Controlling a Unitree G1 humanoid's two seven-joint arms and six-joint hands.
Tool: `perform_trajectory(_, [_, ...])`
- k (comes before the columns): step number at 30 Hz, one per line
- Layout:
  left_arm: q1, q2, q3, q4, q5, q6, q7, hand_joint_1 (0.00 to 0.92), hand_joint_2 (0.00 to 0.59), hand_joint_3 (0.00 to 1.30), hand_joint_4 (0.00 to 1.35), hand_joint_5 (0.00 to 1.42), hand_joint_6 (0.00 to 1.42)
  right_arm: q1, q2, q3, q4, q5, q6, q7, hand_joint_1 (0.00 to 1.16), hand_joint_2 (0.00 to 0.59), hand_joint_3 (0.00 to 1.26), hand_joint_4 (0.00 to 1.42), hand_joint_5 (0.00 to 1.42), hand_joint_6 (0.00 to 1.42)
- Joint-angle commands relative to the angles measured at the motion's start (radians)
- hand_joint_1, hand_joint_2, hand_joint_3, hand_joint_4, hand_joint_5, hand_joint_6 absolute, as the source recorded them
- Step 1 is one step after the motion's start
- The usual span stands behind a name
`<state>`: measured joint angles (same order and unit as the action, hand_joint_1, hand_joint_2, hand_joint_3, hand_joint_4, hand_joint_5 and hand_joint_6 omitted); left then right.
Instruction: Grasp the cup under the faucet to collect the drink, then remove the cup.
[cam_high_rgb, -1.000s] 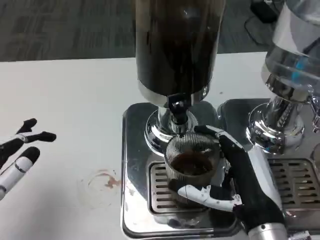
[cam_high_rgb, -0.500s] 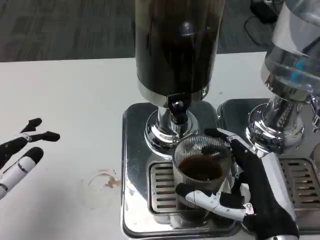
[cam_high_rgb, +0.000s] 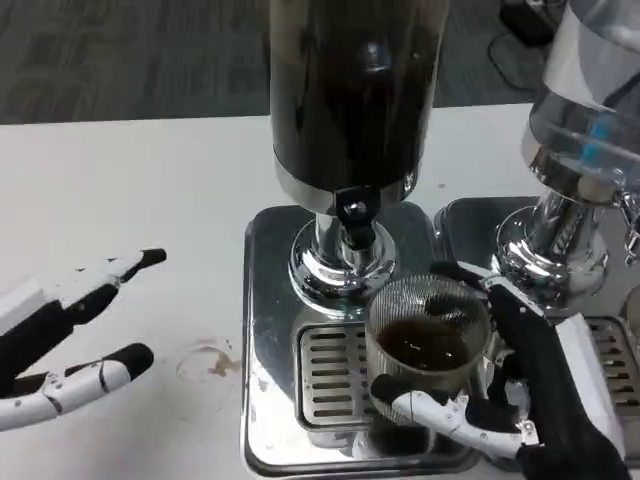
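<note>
Holding dark drink partway up its ribbed glass wall, the cup (cam_high_rgb: 428, 345) sits over the slotted drip grate (cam_high_rgb: 330, 375), offset to the right of the black faucet (cam_high_rgb: 355, 215) and no longer squarely beneath its spout. The right hand (cam_high_rgb: 515, 390) grips it from the right side: one white-and-black finger (cam_high_rgb: 440, 408) curls across the lower front of the glass, another reaches round the back near the rim, and the black palm is at the cup's right side. Whether the cup's base touches the grate or is lifted just clear cannot be told from this angle.

By my judgement the collecting is done and the removal step is in hand. The next move calls for carrying the cup level, out and away from the chrome tray (cam_high_rgb: 262, 330), keeping clear of the dispenser's pedestal (cam_high_rgb: 335, 265) and of the second dispenser (cam_high_rgb: 565, 240) standing close on the right. With the liquid well below the rim, only a larger tilt or jolt risks a spill, so a slow, upright path suits best.

The left hand (cam_high_rgb: 65, 345) waits over the white table (cam_high_rgb: 140, 200), fingers spread and holding nothing, near a reddish stain (cam_high_rgb: 210, 362).
</note>
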<state>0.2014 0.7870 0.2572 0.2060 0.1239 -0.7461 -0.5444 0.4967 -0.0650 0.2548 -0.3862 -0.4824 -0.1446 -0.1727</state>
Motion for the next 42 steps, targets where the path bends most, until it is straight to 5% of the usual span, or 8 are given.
perform_trajectory(1, [-0.011,0.039,-0.014,0.002,0.008,-0.018,-0.003,0.0,0.214,0.0,0.0,0.0,0.0,0.006,0.015,0.004,-0.07,0.016,-0.005,0.005,1.01,0.11,0.33,0.61,0.92,1.38])
perform_trajectory(20, [0.083,0.1,0.037,-0.083,-0.051,0.004,-0.014,0.0,0.222,0.0,0.0,0.0,0.0,0.114,-0.012,-0.013,-0.238,0.066,0.003,0.083,1.0,0.108,0.34,0.62,0.92,1.37])
perform_trajectory(29, [0.216,0.024,0.099,-0.247,-0.072,0.038,0.016,0.0,0.258,0.0,0.0,0.0,0.0,0.138,-0.03,-0.051,-0.295,0.095,0.015,0.133,1.0,0.108,0.35,0.62,0.92,1.37])
perform_trajectory(36, [0.293,0.034,0.178,-0.283,-0.086,0.03,-0.005,0.0,0.279,0.0,0.0,0.0,0.0,0.157,-0.035,-0.064,-0.322,0.11,0.015,0.155,1.0,0.108,0.35,0.62,0.92,1.36])
perform_trajectory(42, [0.311,0.013,0.181,-0.312,-0.086,0.044,0.0,0.0,0.283,0.0,0.0,0.0,0.0,0.168,-0.026,-0.049,-0.359,0.105,0.042,0.167,1.01,0.109,0.35,0.62,0.92,1.36])
